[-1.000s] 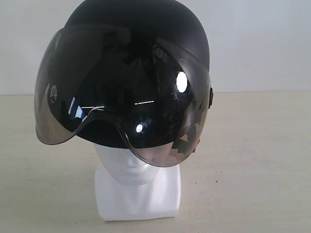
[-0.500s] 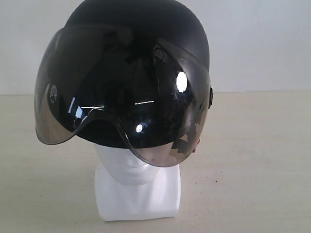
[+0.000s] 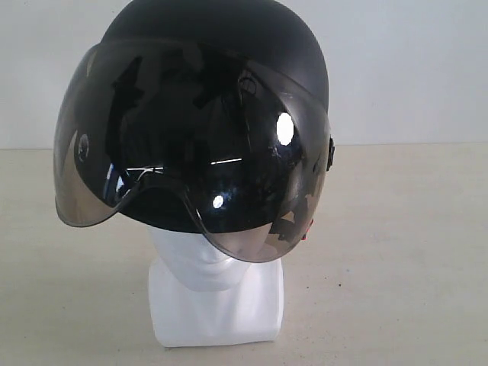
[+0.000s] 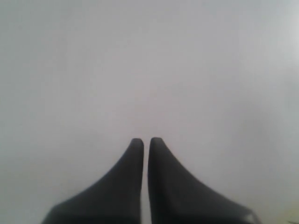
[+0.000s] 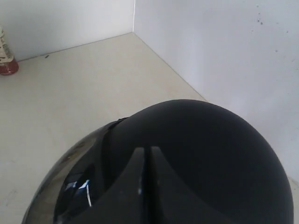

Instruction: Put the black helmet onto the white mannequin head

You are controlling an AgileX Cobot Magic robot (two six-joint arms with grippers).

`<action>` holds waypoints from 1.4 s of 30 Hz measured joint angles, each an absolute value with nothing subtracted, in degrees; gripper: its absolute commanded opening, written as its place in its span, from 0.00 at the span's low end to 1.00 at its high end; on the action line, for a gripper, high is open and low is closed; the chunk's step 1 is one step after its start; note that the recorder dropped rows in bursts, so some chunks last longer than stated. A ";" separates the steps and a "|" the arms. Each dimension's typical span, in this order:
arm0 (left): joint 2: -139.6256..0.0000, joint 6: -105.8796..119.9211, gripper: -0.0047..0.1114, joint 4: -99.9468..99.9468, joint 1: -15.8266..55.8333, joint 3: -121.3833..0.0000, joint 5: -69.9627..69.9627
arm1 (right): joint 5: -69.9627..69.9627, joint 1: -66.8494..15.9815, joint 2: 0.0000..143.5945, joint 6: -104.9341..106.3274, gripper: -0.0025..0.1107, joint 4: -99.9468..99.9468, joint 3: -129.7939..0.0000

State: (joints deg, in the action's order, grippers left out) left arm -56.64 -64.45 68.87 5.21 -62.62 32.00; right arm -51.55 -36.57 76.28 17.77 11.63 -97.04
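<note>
Black helmet (image 3: 221, 46) sits on white mannequin head (image 3: 213, 297) — left hand (image 4: 145, 140), right hand (image 5: 145, 149) both pinched together; bottle (image 5: 7, 58) well apart

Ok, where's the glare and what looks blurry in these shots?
Exterior view: the black helmet has round glare spots on its visor. Left wrist view: the left tool, shut, against a featureless hazy grey. Right wrist view: the right tool blurs into the helmet.

1. Matte black rounded helmet (image 3: 221, 30), just under the black right gripper (image 5: 147, 150): plain black shell.
2. Curved helmet visor (image 3: 191, 152): smoky grey-brown tint.
3. Glossy white plastic mannequin head (image 3: 215, 297): plain white.
4. Flat tabletop (image 3: 396, 252): pale beige, faint specks.
5. Left gripper (image 4: 145, 140): black.
</note>
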 measured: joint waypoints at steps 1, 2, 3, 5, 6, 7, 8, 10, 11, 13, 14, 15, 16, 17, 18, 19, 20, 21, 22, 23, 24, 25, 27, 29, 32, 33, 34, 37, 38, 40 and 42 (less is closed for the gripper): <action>-59.45 -68.58 0.08 73.89 5.21 -66.71 34.33 | -51.86 -36.57 76.09 17.92 0.02 12.23 -97.04; -63.52 -74.42 0.08 80.60 5.21 -70.71 36.62 | -52.11 -36.57 75.92 17.92 0.02 12.83 -97.04; -66.16 -77.74 0.08 84.41 5.21 -74.63 38.94 | -52.23 -36.57 75.59 18.06 0.02 13.53 -97.04; -72.53 -83.64 0.08 91.08 4.97 -82.14 44.08 | -52.21 -36.57 74.93 19.03 0.02 15.99 -97.04; -75.04 -85.69 0.08 92.56 4.82 -85.01 46.55 | -52.35 -36.57 74.76 19.95 0.02 18.06 -97.04; -78.09 -87.33 0.08 93.73 4.73 -88.42 50.17 | -52.35 -36.57 74.49 21.01 0.02 20.96 -97.04; -81.12 -88.76 0.08 94.54 4.70 -91.65 53.88 | -52.47 -36.57 74.45 22.07 0.02 22.78 -97.04; -86.40 -90.80 0.08 95.28 4.59 -96.81 60.40 | -52.70 -36.57 74.36 23.39 0.02 26.10 -97.04; -89.12 -91.39 0.08 95.87 4.59 -98.75 63.00 | -52.72 -36.57 74.36 23.59 0.02 26.75 -97.04; -93.81 -92.55 0.08 97.72 4.59 -102.48 67.10 | -52.83 -36.57 74.91 23.59 0.02 27.53 -97.04; -95.71 -92.68 0.08 98.45 4.59 -103.79 68.02 | -52.83 -36.57 75.17 23.59 0.02 27.63 -97.04; -97.00 -92.78 0.08 98.97 4.59 -104.73 68.50 | -53.06 -36.57 75.63 23.59 0.02 27.63 -97.04; -98.28 -92.78 0.08 99.49 4.59 -105.29 68.55 | -53.33 -36.57 76.27 23.59 0.02 27.75 -97.04; -99.07 -92.78 0.08 99.85 4.59 -105.51 68.55 | -53.65 -36.57 76.89 23.59 0.02 27.75 -97.04; -99.86 -92.45 0.08 100.02 4.59 -105.63 68.67 | -54.07 -36.57 77.58 23.59 0.02 27.75 -97.04; -100.36 -92.35 0.08 100.15 4.59 -105.73 68.78 | -54.37 -36.57 78.28 23.59 0.02 27.75 -97.04; -100.68 -92.35 0.08 100.15 4.59 -105.83 69.01 | -54.63 -36.57 78.77 23.59 0.02 27.75 -97.04; -100.96 -92.25 0.08 100.15 4.59 -105.85 69.11 | -54.90 -36.57 79.35 23.59 0.02 27.75 -97.04; -101.23 -92.25 0.08 100.15 4.59 -105.85 69.28 | -55.10 -36.57 79.82 23.59 0.02 27.65 -97.04; -101.33 -92.25 0.08 100.15 4.59 -105.85 69.53 | -55.11 -36.57 80.11 23.59 0.02 27.48 -97.04; -101.64 -92.25 0.08 100.15 4.59 -105.85 69.68 | -55.11 -36.57 80.35 23.46 0.02 27.02 -97.04; -101.81 -92.25 0.08 100.15 4.71 -105.95 69.68 | -55.11 -36.57 80.38 22.90 0.02 26.17 -97.04; -102.39 -92.25 0.08 100.26 5.46 -105.95 69.68 | -55.23 -36.57 80.51 21.60 0.02 23.88 -97.04; -102.78 -92.25 0.08 100.26 6.84 -105.95 69.68 | -55.33 -36.57 80.51 20.59 0.02 21.84 -97.04; -103.39 -91.87 0.08 100.28 8.56 -105.95 69.77 | -55.57 -36.57 80.61 20.20 0.02 20.95 -97.04; -103.67 -91.87 0.08 100.28 8.83 -105.95 69.90 | -55.57 -36.57 80.61 20.20 0.02 20.93 -97.04; -103.80 -91.84 0.08 100.18 8.97 -105.67 69.91 | -55.69 -36.57 80.61 20.11 0.02 20.83 -97.04; -104.21 -90.49 0.08 100.18 9.06 -103.26 69.91 | -55.81 -36.57 80.74 20.11 0.02 20.83 -97.04; -104.36 -90.06 0.08 100.18 9.06 -102.48 69.91 | -55.81 -36.57 80.74 20.11 0.02 20.83 -97.04; -104.46 -89.52 0.08 100.29 9.06 -100.50 69.91 | -55.81 -36.57 80.74 19.98 0.02 20.70 -97.04; -104.19 -89.06 0.08 100.17 9.06 -99.82 69.67 | -55.81 -36.57 80.74 19.98 0.02 20.71 -97.04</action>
